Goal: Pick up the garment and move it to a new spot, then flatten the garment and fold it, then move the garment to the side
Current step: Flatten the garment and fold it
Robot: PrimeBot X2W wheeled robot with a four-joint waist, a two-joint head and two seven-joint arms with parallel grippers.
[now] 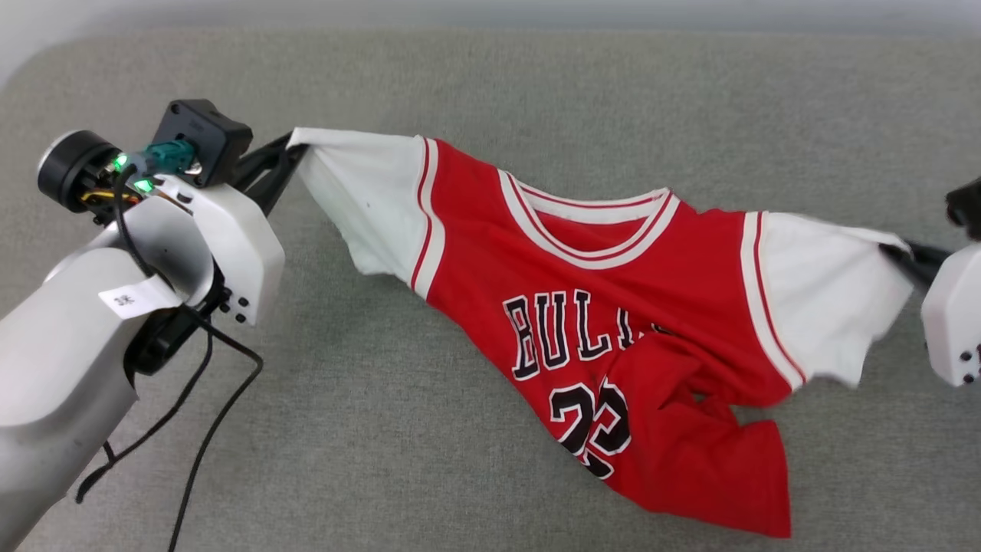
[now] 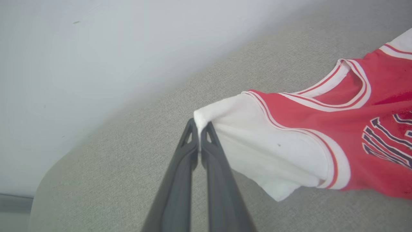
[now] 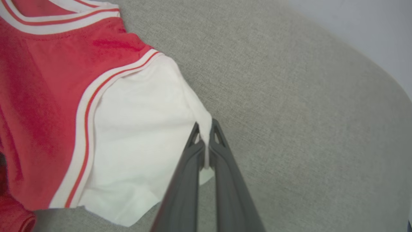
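We've got the left pincer [image 2: 200, 129] clamped on one white sleeve of the red jersey shirt [image 1: 613, 276]. Our right pincer [image 3: 205, 130] is pinched shut on the other.

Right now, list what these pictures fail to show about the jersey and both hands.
- Head view: a bunched red fold of the jersey hides the end of the lettering and part of the number.
- Head view: the right edge cuts off most of the right hand.
- Head view: the wrist camera housing covers the base of the left hand.
- Wrist views: frame edges cut off the jersey's hem.
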